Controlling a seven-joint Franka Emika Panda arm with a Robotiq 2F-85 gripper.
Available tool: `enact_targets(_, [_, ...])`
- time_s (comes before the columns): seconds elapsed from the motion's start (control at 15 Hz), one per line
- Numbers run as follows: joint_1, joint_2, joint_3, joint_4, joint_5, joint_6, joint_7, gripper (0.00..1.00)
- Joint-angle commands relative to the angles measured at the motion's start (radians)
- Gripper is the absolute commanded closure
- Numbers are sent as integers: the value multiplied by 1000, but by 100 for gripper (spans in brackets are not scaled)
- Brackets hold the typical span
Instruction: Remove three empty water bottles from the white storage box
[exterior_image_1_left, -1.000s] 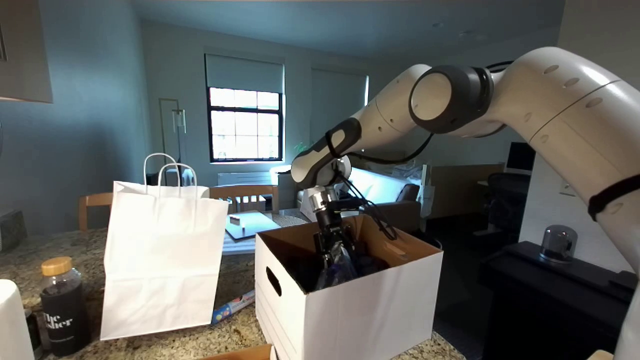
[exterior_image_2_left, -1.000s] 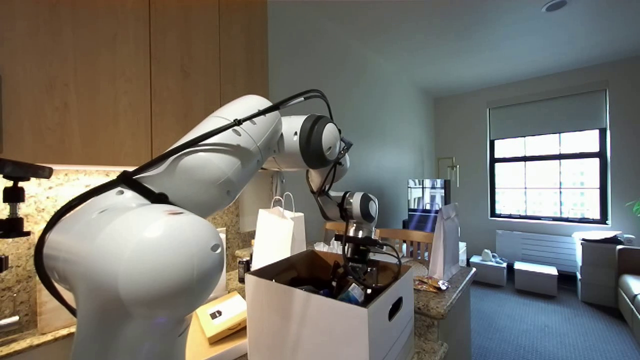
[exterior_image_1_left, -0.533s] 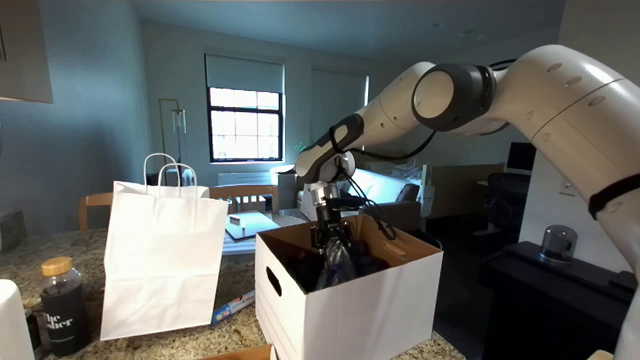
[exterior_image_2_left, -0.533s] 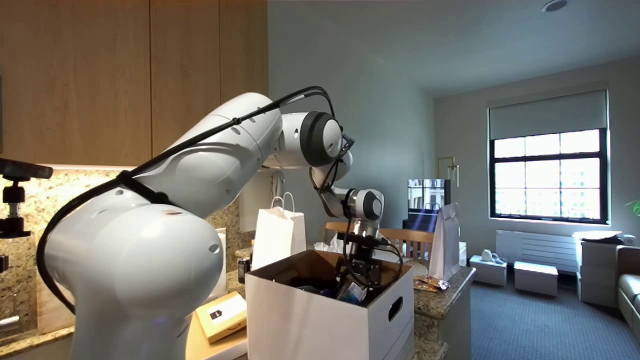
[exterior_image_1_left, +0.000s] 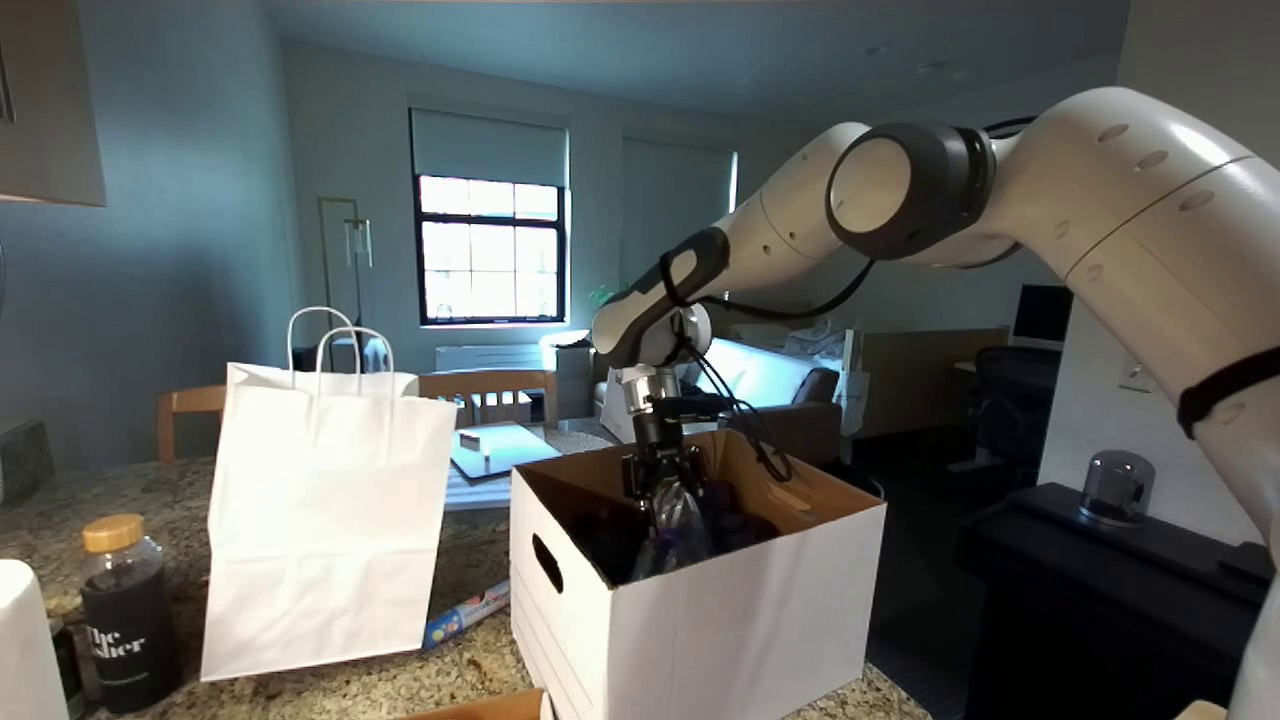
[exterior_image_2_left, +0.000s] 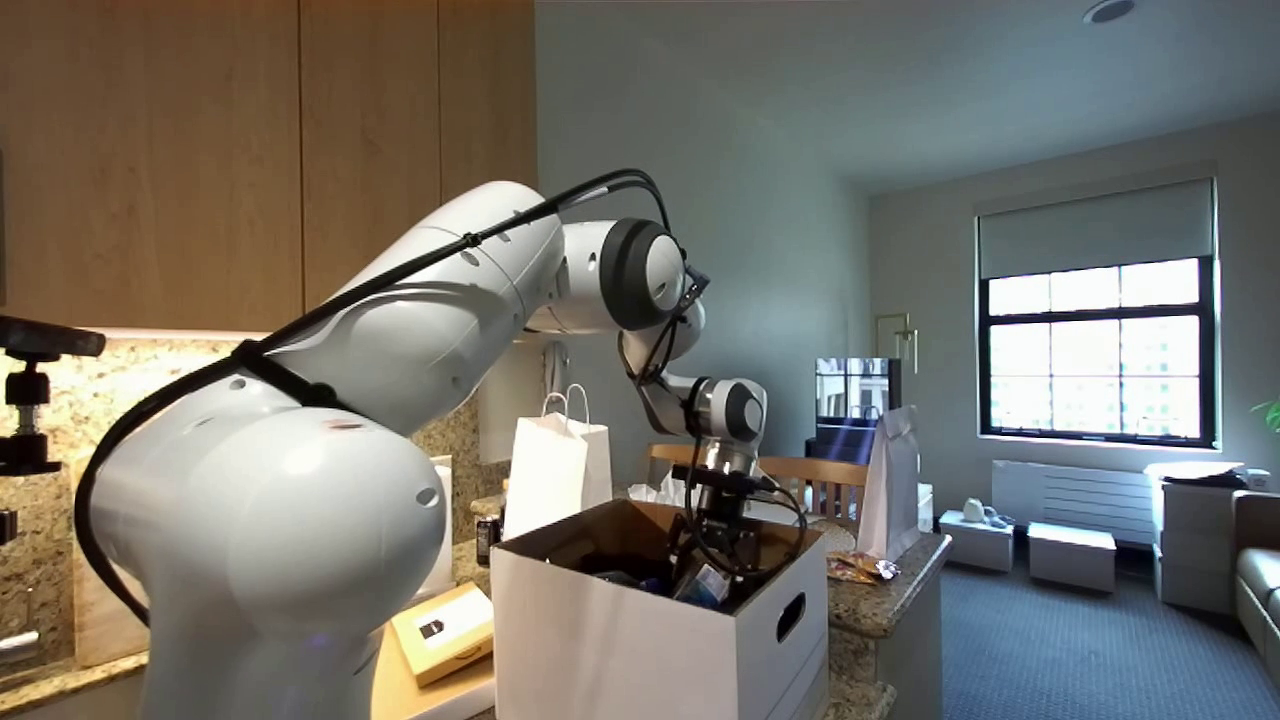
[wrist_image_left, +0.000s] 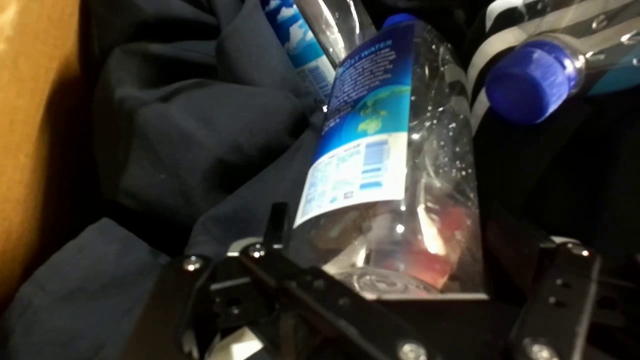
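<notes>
The white storage box (exterior_image_1_left: 740, 640) stands open on the counter in both exterior views. My gripper (exterior_image_1_left: 665, 490) reaches down into it. In the wrist view my gripper (wrist_image_left: 420, 235) has its fingers on either side of the base of a clear water bottle (wrist_image_left: 370, 150) with a blue label. The left finger is close beside the bottle; a dark gap shows at the right, so the gripper looks open. The bottle lies tilted, base toward me. A second water bottle (wrist_image_left: 300, 45) lies behind it. A third (wrist_image_left: 532, 82), with a blue cap, lies at the upper right, partly cut off.
Dark cloth (wrist_image_left: 165, 115) fills the box around the bottles. A white paper bag (exterior_image_1_left: 330, 520), a dark jar with a lid (exterior_image_1_left: 125, 610) and a blue tube (exterior_image_1_left: 465, 612) stand or lie beside the box. A yellow carton (exterior_image_2_left: 445, 635) and a snack packet (exterior_image_2_left: 862, 568) are also near.
Over the past second my gripper has shifted slightly above the bottle. More of the bottle shows in an exterior view. The last half second shows almost no motion.
</notes>
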Motion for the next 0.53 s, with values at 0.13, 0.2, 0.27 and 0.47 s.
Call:
enact_targets(0.13, [-5, -22, 25, -38, 29, 1, -33, 0])
enact_targets(0.2, [-5, -29, 30, -44, 29, 4, -39, 0])
enact_targets(0.27, [-4, -35, 36, -50, 29, 4, -47, 0])
enact_targets(0.47, [12, -58, 55, -86, 14, 14, -76, 0])
